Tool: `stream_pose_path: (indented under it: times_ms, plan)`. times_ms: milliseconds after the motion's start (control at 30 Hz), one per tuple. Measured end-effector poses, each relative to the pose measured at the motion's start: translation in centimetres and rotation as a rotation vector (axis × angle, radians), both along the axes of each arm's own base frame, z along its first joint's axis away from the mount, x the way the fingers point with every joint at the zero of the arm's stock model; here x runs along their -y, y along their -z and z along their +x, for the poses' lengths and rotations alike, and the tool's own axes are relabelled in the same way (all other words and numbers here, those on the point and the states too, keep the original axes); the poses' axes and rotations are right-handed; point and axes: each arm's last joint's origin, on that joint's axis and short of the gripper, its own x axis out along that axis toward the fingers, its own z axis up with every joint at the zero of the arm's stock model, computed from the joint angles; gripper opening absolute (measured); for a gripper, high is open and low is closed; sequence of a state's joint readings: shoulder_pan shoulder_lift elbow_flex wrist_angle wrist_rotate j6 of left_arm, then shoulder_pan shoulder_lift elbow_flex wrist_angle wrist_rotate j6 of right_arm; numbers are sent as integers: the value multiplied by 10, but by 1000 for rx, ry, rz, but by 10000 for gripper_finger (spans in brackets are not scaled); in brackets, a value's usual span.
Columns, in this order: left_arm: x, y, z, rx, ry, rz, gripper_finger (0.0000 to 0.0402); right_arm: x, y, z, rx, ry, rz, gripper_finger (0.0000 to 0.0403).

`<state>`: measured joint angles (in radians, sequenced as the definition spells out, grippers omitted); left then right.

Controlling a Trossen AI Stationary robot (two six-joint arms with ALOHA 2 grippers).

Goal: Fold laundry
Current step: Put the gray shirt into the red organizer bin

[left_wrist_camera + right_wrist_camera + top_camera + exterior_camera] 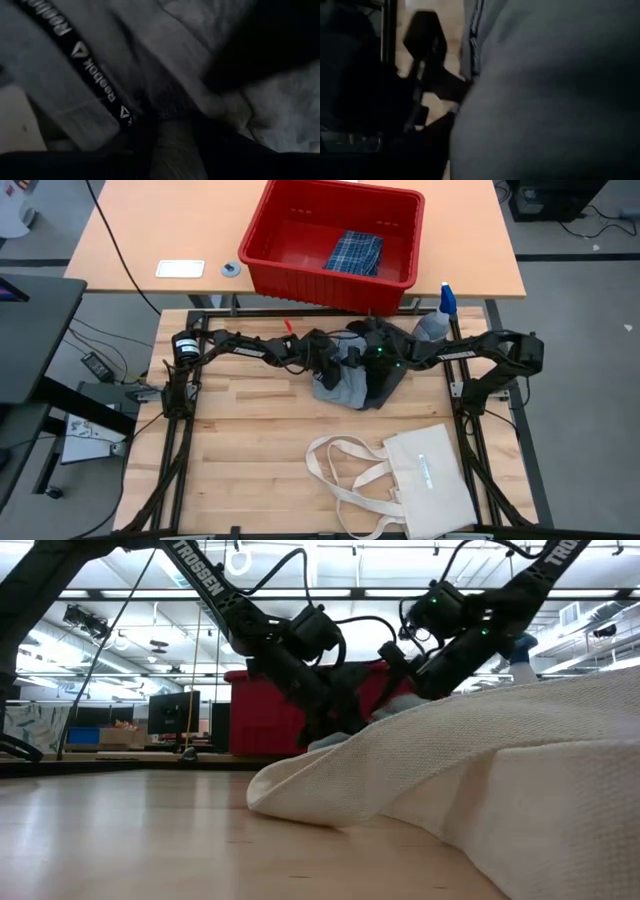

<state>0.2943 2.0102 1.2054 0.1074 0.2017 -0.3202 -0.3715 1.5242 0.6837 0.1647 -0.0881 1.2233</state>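
At the worktop's (250, 430) far edge, my left claw (325, 368) and right claw (362, 358) meet over the light blue-grey piece (340, 388). Left pinches fabric beside its black waistband (95, 80); right's grip I cannot tell. Best I close my right claw on the cloth.

Bright ceiling strip lights overhead; both wrist views dim, blurred.

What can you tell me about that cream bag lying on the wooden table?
The cream tote bag looks like woven canvas. It lies flat and limp near the table's front right corner, its long handles looped out toward the middle. A small label marks its face. Neither pincer touches it; both work farther back.
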Motion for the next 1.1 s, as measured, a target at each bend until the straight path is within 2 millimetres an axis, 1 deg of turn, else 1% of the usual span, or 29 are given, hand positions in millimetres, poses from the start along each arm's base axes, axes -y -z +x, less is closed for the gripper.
stream_pose_path:
  times_ms: [67, 167, 233, 267, 333, 433, 533, 600, 667, 733, 800, 867, 933, 1000, 1100]
  plan:
    - [0, -2, -1, 1, 10, -10, 146, 2, -1, 1, -6, 13, -31, 222]
    - [-4, -8, -4, 11, 22, -24, 146, 5, -1, 0, -26, 29, -74, 113]
    - [-7, -18, -10, 22, 51, -45, 146, 8, -2, -1, -27, 12, -97, 45]
    - [-9, -24, -13, 29, 72, -57, 146, 9, -3, -1, -24, -7, -109, 41]
    - [-12, -42, -23, 38, 110, -98, 146, 13, -11, -2, 1, -34, -114, 41]
    - [-15, -75, -43, 63, 156, -109, 146, 14, -31, -3, 38, -85, -152, 41]
    - [-15, -111, -64, 102, 169, -35, 146, 12, -54, -4, 26, -129, -194, 41]
    - [-15, -135, -77, 157, 154, 36, 146, 11, -73, -3, 37, -173, -225, 41]
    - [-15, -155, -90, 196, 116, 95, 146, 13, -93, -2, 47, -203, -273, 41]
    - [-16, -170, -101, 218, 58, 156, 146, 20, -110, -1, 55, -208, -318, 41]
    - [-18, -181, -110, 236, 8, 203, 146, 31, -127, 0, 94, -206, -359, 41]
    - [-20, -188, -116, 253, -11, 223, 146, 44, -147, 3, 142, -201, -405, 41]
    - [-21, -191, -122, 249, -28, 222, 146, 61, -166, 1, 176, -181, -466, 41]
    - [-22, -192, -123, 253, -31, 224, 146, 82, -179, 1, 193, -164, -509, 41]
    - [-19, -193, -126, 237, -21, 209, 146, 119, -191, 2, 234, -175, -530, 41]
